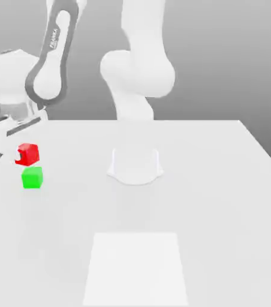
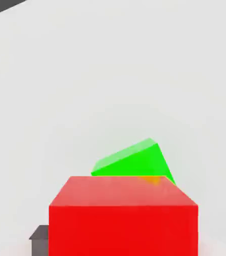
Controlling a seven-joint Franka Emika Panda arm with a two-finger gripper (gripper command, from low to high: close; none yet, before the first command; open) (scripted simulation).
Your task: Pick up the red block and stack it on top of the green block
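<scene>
**One short drop left between red and green**

Two cubes matter, and they sit close together at the exterior view's left edge of the white table. From where I stand, the gripper hangs at the end of the arm, pinched on the red block, which is lifted clear of the surface. The green block rests on the table at about six o'clock from the red one, just beneath it, with a thin gap between them. That is the relation the next move turns on: the carried cube has to come nearly straight down, and I judge it may want a slight nudge toward the exterior view's right first, since the green cube's centre looks a touch off that way.

From the hand view, the red block sits near the camera and the green block peeks out beyond it, turned at an angle to the red faces, so the stack may end up twisted unless the wrist corrects.

Moving right, the robot's white base stands well apart at about three o'clock, and a pale square patch lies nearer the front. Nothing stands in the way.
</scene>
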